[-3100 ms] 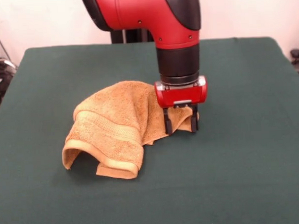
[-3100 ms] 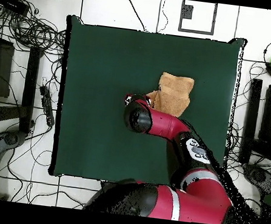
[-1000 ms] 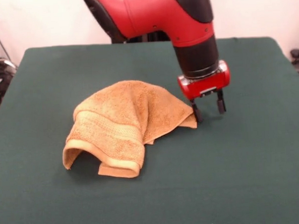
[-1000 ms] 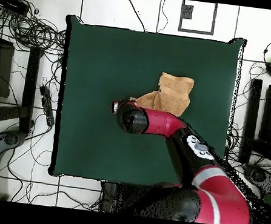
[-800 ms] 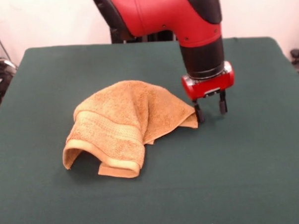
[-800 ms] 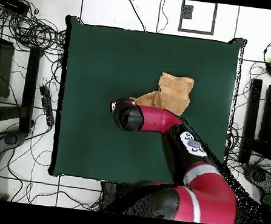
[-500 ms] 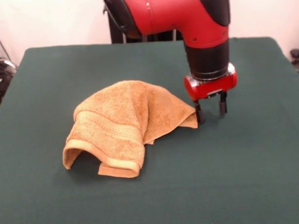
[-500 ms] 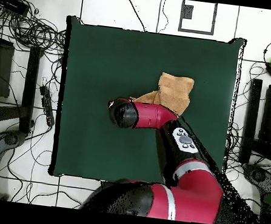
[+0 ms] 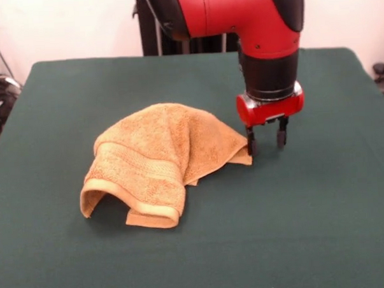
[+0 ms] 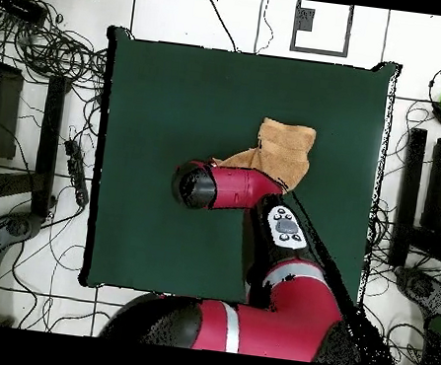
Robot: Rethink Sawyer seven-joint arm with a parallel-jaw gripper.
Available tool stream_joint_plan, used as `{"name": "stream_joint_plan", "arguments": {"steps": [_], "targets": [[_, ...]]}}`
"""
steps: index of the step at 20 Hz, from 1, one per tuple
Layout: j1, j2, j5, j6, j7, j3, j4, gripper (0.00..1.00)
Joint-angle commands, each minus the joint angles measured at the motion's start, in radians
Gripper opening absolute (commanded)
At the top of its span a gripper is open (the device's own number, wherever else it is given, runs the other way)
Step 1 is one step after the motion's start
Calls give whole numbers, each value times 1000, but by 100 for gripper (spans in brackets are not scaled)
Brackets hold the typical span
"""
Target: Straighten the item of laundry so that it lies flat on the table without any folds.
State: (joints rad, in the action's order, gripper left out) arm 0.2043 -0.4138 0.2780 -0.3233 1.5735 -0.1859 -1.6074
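Lowered and released, your claw (image 9: 264, 142) sits just beside the towel (image 9: 161, 159) corner. You see bare worktop (image 9: 322, 202) on its other sides.

one towel (image 9: 161, 158), one table (image 9: 310, 222), one end effector (image 9: 266, 141)

The item of laundry (image 9: 164, 158) is an orange-tan terry towel, bunched into a humped, folded heap rather than lying flat. Woven bands and a thick hemmed edge run along its front, where the hem arches up off the surface at about 7 o'clock. One corner stretches out flat toward 3 o'clock. It sits slightly left of the middle of the table (image 9: 323, 227), a broad dark green matte top.
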Motion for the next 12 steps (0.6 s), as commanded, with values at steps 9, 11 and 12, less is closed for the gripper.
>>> {"name": "stream_joint_plan", "arguments": {"steps": [9, 11, 12], "targets": [[-114, -6, -16, 120, 201, 138, 39, 100], [-111, 6, -22, 127, 193, 133, 44, 100], [-111, 12, -24, 132, 190, 133, 48, 100]]}}
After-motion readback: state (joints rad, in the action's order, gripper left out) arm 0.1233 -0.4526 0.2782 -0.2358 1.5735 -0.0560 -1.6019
